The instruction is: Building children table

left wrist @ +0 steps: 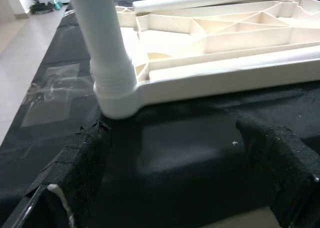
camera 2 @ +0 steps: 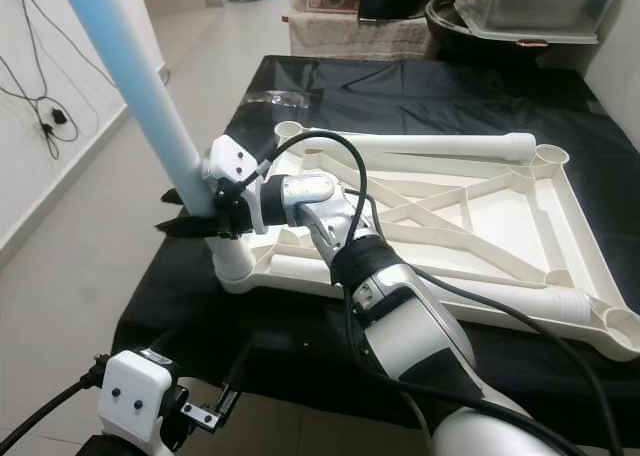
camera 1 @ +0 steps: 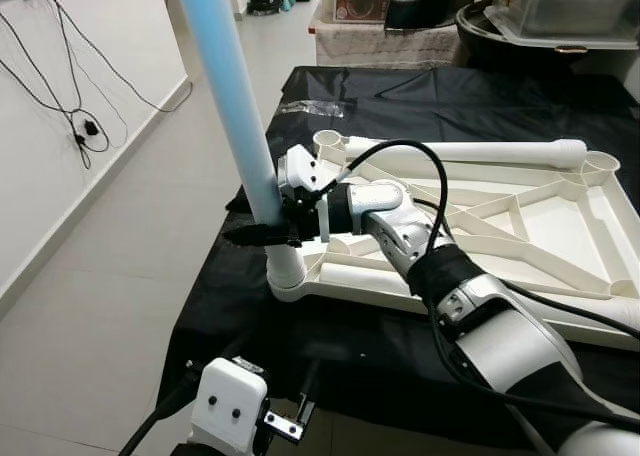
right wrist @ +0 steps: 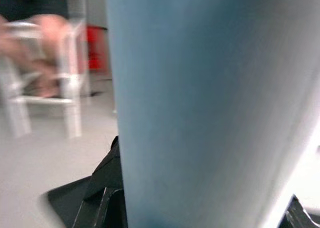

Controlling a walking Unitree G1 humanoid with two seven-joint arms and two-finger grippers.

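A white children's tabletop frame (camera 1: 340,291) lies upside down on the black-covered table (camera 1: 330,346). A light blue leg (camera 1: 235,96) stands upright in the frame's near left corner socket (camera 1: 287,271). My right gripper (camera 1: 262,231) is shut on the blue leg just above the socket; the leg (right wrist: 200,108) sits right in front of the right wrist camera. A white leg (camera 1: 470,153) lies along the frame's far side. My left gripper (left wrist: 175,153) is open and holds nothing, low at the table's front edge below the socket (left wrist: 116,100).
Pale floor (camera 1: 100,276) runs along the table's left side, with cables (camera 1: 80,126) on the wall. A clear plastic bag (camera 1: 312,107) lies on the cloth behind the frame. Boxes and a plastic bin (camera 1: 560,6) crowd the space beyond the far end.
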